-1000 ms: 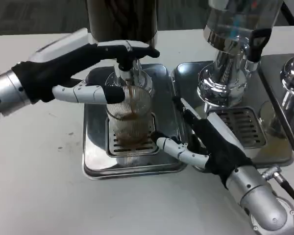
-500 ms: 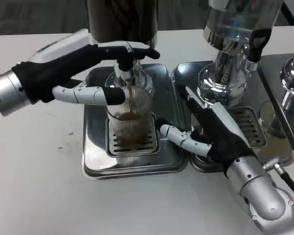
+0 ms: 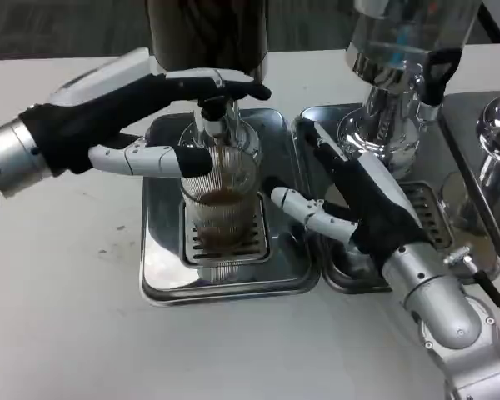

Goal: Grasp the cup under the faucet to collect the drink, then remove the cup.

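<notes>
A clear ribbed cup (image 3: 222, 208) stands on the drain grate (image 3: 225, 246) of the left steel tray (image 3: 162, 267), under the faucet (image 3: 210, 125) of the dark dispenser (image 3: 207, 33). A brown stream runs into the cup, which holds brown drink up to about half its height. My left hand (image 3: 125, 104) reaches in from the left; its fingers (image 3: 221, 82) lie over the top of the faucet and its thumb (image 3: 162, 158) lies along the cup's upper left side. My right hand (image 3: 358, 204) is spread open just right of the cup, its thumb (image 3: 304, 212) short of the glass.
A second dispenser with a chrome base (image 3: 387, 133) and clear tank stands on its own tray (image 3: 425, 208) right behind my right hand. A further chrome fitting (image 3: 496, 158) sits at the right edge. White table (image 3: 67, 333) lies in front.
My right hand has moved up and away from the table's front, coming level with the cup's right side. The drink in the cup has risen. The left hand has stayed on the faucet.
</notes>
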Controlling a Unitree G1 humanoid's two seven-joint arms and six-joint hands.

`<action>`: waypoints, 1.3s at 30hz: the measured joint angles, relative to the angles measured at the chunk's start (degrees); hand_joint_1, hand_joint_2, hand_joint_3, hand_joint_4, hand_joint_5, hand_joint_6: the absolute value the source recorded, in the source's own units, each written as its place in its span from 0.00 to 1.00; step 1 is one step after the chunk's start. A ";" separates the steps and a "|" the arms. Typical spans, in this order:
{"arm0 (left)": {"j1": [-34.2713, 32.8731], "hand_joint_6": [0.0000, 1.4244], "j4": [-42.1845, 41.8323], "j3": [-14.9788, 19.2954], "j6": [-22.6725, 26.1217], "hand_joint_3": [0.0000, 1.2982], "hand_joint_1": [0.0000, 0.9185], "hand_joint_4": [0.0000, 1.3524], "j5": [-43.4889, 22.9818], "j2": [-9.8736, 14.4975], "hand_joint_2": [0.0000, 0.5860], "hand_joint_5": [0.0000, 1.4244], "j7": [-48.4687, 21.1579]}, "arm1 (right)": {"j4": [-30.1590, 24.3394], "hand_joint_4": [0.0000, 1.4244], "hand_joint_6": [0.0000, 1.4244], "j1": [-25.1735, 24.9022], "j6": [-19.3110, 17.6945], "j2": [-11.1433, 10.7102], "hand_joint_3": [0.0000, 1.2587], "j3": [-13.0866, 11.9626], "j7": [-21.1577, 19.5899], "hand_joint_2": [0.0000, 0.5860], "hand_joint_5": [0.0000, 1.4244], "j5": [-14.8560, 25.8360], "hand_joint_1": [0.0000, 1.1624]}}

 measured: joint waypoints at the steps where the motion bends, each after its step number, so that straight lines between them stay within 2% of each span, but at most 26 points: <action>1: 0.00 0.14 0.00 -0.01 0.00 0.19 0.00 0.11 0.00 0.01 0.11 0.12 0.04 | 0.49 0.00 0.00 -0.23 -0.11 0.04 0.00 -0.07 0.00 0.43 0.00 0.14 0.41; 19: 0.01 0.15 0.10 0.47 0.20 0.19 0.00 0.11 -0.49 0.10 0.11 0.12 0.22 | 4.36 0.00 0.00 -2.69 -1.81 0.30 0.00 -0.39 -0.07 0.42 0.00 1.50 0.42; 28: 1.46 0.18 0.57 3.73 0.71 0.18 0.00 0.11 -3.18 0.15 0.12 0.14 0.18 | 5.27 0.00 0.00 -3.03 -2.79 0.74 0.00 -0.41 -0.19 0.43 0.00 1.80 0.42; 39: 3.82 0.19 -0.24 8.34 0.58 0.19 0.00 0.12 -5.84 2.56 0.13 0.15 0.18 | 8.27 0.00 0.00 -4.12 -5.08 1.94 0.00 -0.35 -0.02 0.43 0.00 3.50 0.42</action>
